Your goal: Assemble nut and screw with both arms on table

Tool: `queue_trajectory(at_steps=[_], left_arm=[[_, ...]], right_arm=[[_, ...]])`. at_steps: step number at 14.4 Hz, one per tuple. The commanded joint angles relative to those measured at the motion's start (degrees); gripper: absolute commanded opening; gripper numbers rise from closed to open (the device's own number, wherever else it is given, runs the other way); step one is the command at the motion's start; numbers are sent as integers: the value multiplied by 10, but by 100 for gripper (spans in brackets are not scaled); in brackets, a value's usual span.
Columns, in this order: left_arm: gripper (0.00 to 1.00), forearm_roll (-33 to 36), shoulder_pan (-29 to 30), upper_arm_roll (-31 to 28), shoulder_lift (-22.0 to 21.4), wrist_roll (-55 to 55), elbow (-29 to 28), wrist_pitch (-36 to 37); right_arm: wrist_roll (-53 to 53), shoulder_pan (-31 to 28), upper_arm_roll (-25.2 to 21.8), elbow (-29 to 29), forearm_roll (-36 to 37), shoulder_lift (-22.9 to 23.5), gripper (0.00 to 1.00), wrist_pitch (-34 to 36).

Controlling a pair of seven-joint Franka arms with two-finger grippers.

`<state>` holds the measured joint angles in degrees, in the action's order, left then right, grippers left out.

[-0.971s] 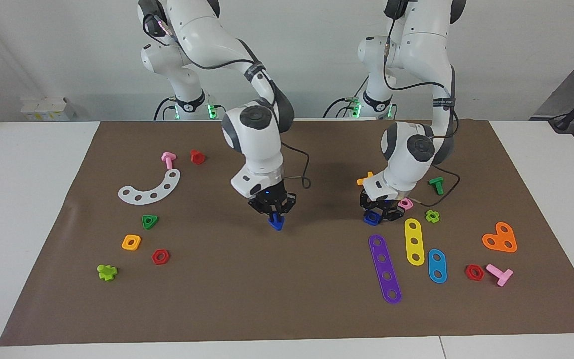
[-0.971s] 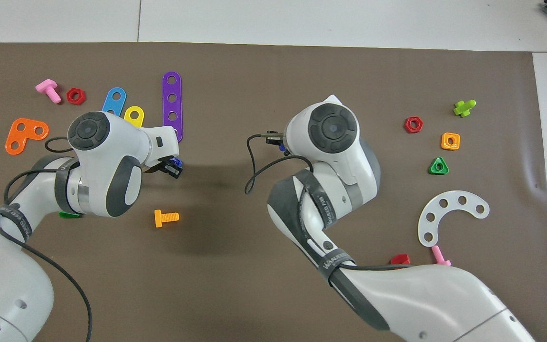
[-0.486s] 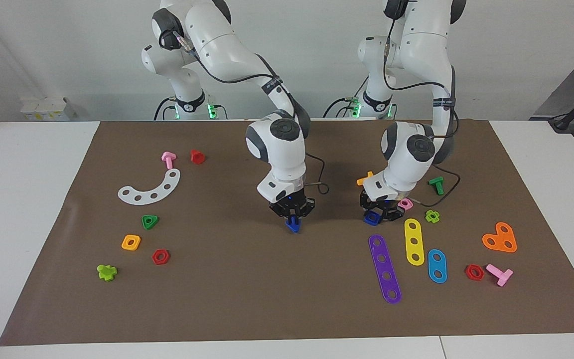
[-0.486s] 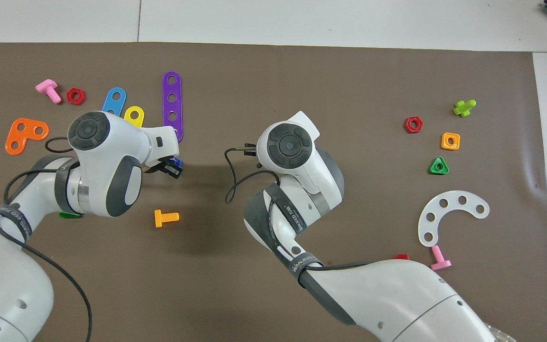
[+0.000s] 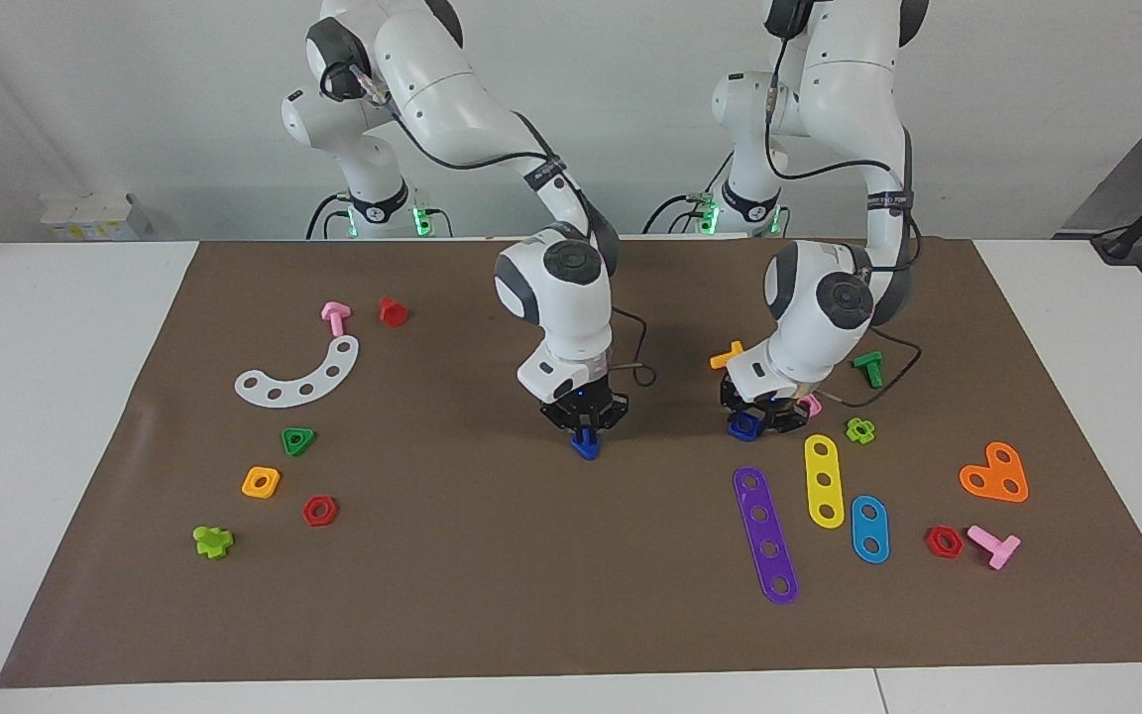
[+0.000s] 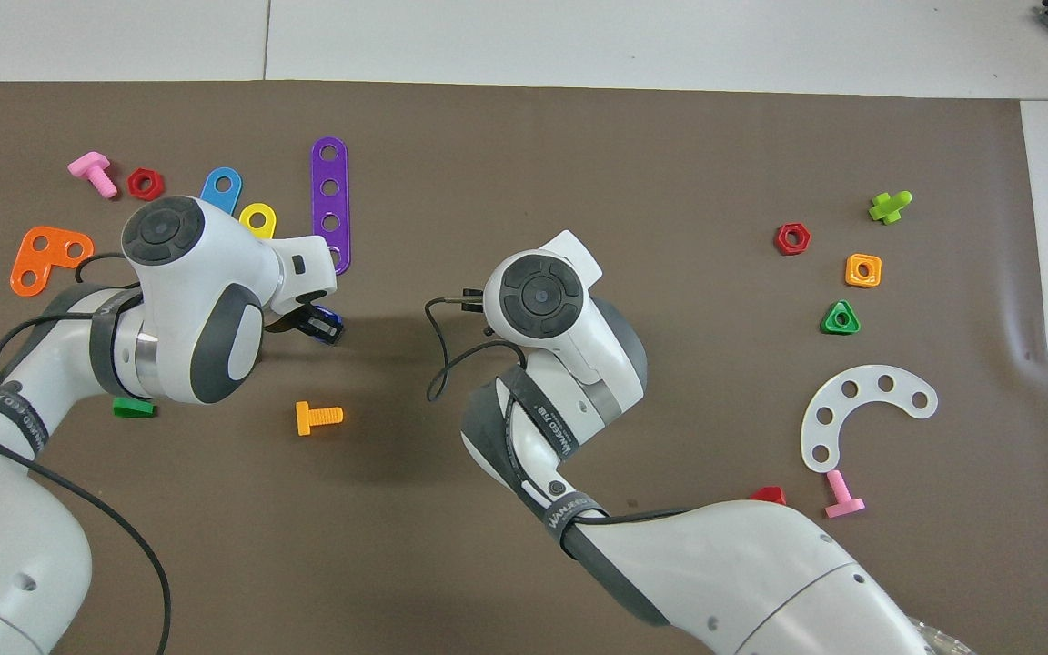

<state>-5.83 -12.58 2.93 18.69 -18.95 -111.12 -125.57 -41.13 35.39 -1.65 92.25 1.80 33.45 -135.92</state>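
My right gripper (image 5: 586,433) is opening to let go of the dark-blue screw (image 5: 586,448), set head down on the middle of the brown mat (image 5: 531,585). In the overhead view the right wrist (image 6: 538,296) hides that gripper and the screw. My left gripper (image 5: 755,420) is shut on the dark-blue nut (image 5: 742,426), just over the mat toward the left arm's end. It also shows in the overhead view (image 6: 317,323) with the nut (image 6: 332,320). The two grippers are about a hand's width apart.
A pink square nut (image 5: 808,405), an orange bolt (image 5: 727,354), a dark-green bolt (image 5: 868,368) and a lime piece (image 5: 860,429) lie close around the left gripper. Purple (image 5: 765,535), yellow (image 5: 824,480) and blue (image 5: 869,528) strips lie farther out. A white curved strip (image 5: 298,375) lies toward the right arm's end.
My right gripper has carried the screw toward the left arm's end, closer to the left gripper. My left gripper has risen slightly with the nut.
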Motion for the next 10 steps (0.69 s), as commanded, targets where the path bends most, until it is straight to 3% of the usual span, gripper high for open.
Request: queue_trajectory(at_steps=[1, 3, 6, 10], left_arm=[[8, -10, -12, -6, 10, 60, 54, 60], [8, -9, -25, -6, 10, 114, 58, 61], [8, -9, -53, -6, 19, 210, 84, 66], [8, -12, -102, -6, 36, 336, 130, 72]], right_arm=[[-18, 1, -3, 6, 15, -8, 100, -14], [-11, -11, -7, 11, 15, -49, 100, 2], [5, -65, -6, 14, 14, -130, 100, 86], [110, -151, -6, 14, 7, -213, 100, 186]])
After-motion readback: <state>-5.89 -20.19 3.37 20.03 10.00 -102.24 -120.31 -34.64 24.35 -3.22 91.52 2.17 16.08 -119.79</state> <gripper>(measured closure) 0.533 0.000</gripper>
